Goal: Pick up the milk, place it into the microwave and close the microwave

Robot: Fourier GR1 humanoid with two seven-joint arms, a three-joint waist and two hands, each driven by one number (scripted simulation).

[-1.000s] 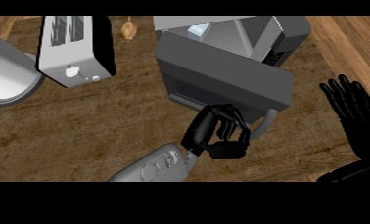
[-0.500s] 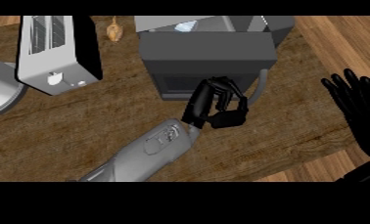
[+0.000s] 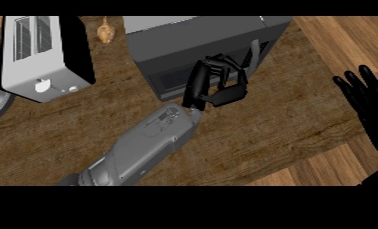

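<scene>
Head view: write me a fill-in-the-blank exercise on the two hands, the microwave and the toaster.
1. The robot's ____ hand is at the front of the microwave.
2. The right hand, at the view's right edge, is ____.
3. In this view the toaster stands on the microwave's ____ side.

Missing words: left; open; left.

The left hand (image 3: 198, 83) was curled atop its slanting forearm; the right hand (image 3: 360, 98) rested open, fingers up, at the edge.
</scene>
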